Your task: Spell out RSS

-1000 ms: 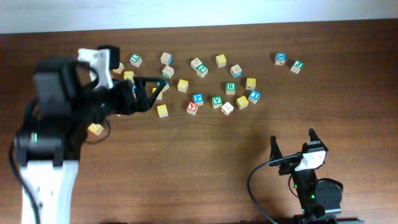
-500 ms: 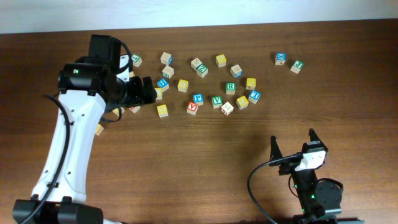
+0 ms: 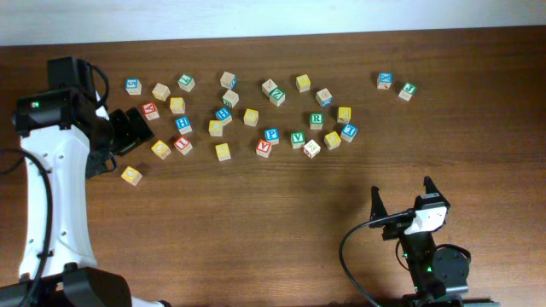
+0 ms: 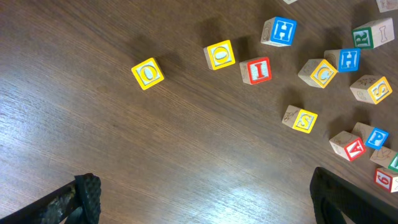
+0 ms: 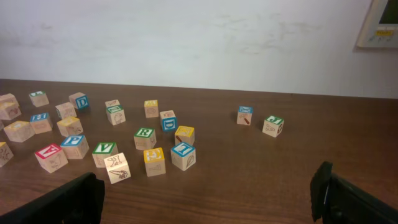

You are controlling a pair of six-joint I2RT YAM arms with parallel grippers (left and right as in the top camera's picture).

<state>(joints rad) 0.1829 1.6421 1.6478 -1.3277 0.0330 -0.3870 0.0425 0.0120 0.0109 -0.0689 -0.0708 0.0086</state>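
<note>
Progress: judged at the very start. Finds no R-S-S row anywhere on the counter. Finds only a loose scatter of letter blocks across the far half, with bare wood nearer the arms free for the word.

Located: green R block in the middle of the scatter, near the green V block and touching neither it nor any other neighbour. Located also: yellow S block on the near edge of the scatter's left part, apart from the blocks around it. Reads a second yellow block further along as a possible S, but too small to confirm.

Left claw: spread wide, pinching nothing, hanging over bare wood at the left end of the scatter, with a yellow O block nearest. Right claw: likewise spread and empty, sitting at the near right of the counter, well apart from every block.

Remaining, as judged: all three picks and placements, meaning R first, then two S blocks, set in a line on the open wood. Advises confirming the second S before committing to a spot for the word.

Containers: none in view. Sees no tray, bin or box, only blocks resting directly on the counter.
</note>
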